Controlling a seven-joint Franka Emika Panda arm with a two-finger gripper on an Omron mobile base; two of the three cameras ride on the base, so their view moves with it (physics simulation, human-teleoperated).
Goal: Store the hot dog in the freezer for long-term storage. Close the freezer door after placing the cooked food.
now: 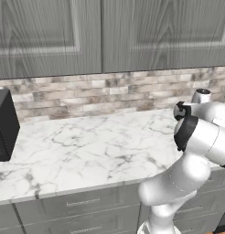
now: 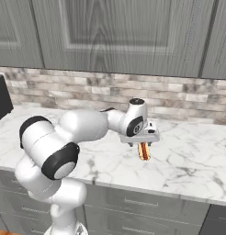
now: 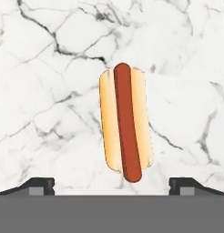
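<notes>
Now, scanning left to right: your gripper [image 3: 112, 185] hangs over the marble counter [image 3: 41, 91], jaws spread wide and holding nothing, with the hot dog [image 3: 125, 124] lying flat between them, its length running twelve to six. Come straight down, and I'd close across the bun's narrow width, gently, so it doesn't squirt out sideways.
</notes>
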